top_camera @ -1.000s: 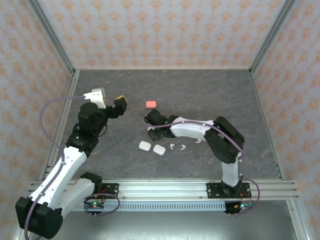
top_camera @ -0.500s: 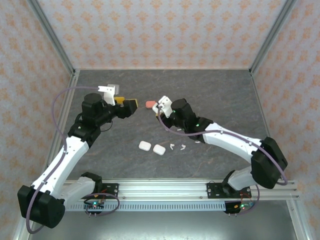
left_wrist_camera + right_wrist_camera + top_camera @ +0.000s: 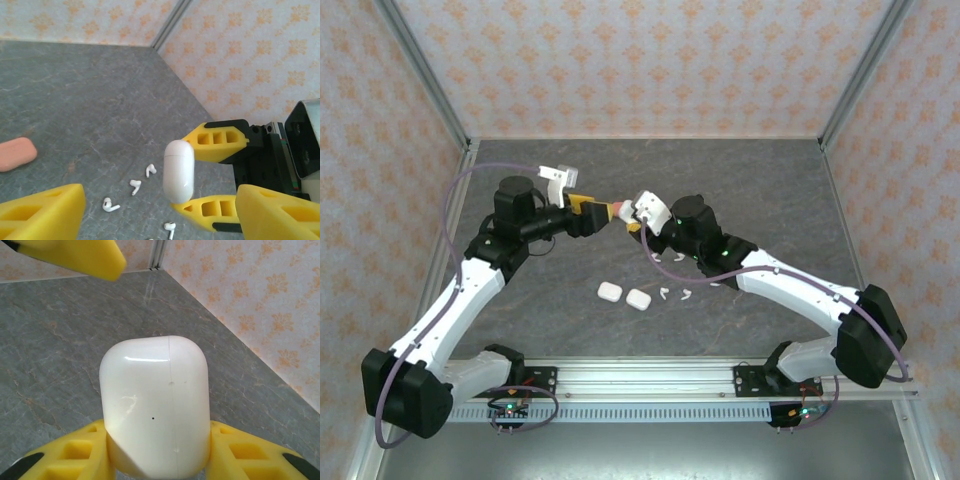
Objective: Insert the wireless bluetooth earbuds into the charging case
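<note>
1. Now your right pincer (image 3: 157,460) clamps a rounded white plastic charging case (image 3: 155,400), lid shut, raised off the grey stone-look surface (image 3: 75,100).
2. Your left pincer (image 3: 592,214) faces it close by, yellow fingers spread wide, empty.
3. Small white stemmed plastic earbuds (image 3: 135,186) lie loose toward the surface's near edge.

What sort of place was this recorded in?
Most likely a purpose-built robot test booth, not a home or shop: a grey stone-look tabletop boxed in by patterned wall panels on metal posts, with a left arm and a right arm bolted to an aluminium rail at its near edge.
</note>
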Robot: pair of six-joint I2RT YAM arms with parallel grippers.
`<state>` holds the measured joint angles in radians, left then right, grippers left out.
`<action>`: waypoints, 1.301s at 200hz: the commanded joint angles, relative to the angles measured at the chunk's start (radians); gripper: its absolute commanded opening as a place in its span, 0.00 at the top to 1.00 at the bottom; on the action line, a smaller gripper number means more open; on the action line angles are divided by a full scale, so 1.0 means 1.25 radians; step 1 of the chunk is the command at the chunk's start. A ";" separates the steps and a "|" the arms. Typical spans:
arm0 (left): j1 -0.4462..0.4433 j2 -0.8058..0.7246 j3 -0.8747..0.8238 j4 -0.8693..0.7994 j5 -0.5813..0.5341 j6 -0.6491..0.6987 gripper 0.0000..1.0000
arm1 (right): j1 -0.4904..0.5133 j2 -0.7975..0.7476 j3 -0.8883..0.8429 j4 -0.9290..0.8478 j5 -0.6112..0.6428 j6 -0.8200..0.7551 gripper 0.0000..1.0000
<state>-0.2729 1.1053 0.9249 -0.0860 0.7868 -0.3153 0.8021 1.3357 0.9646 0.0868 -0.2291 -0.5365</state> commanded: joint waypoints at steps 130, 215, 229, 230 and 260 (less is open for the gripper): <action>-0.083 0.132 0.086 -0.058 0.060 0.045 0.47 | -0.001 -0.047 -0.017 0.008 -0.035 0.001 0.60; -0.092 0.146 0.086 -0.054 0.096 0.058 0.68 | -0.001 -0.041 -0.012 0.015 -0.047 0.012 0.60; -0.092 0.146 0.085 -0.054 0.097 0.063 0.74 | -0.001 -0.040 -0.011 0.015 -0.047 0.013 0.59; -0.093 0.146 0.084 -0.054 0.098 0.062 0.74 | -0.001 -0.039 -0.011 0.015 -0.047 0.013 0.59; -0.093 0.135 0.076 -0.051 0.085 0.068 0.79 | -0.001 -0.043 0.001 -0.008 -0.035 0.019 0.53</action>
<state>-0.3801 1.2858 1.0248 -0.1677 0.8875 -0.2592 0.8017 1.3014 0.9504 0.0814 -0.2623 -0.5350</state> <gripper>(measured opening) 0.220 0.426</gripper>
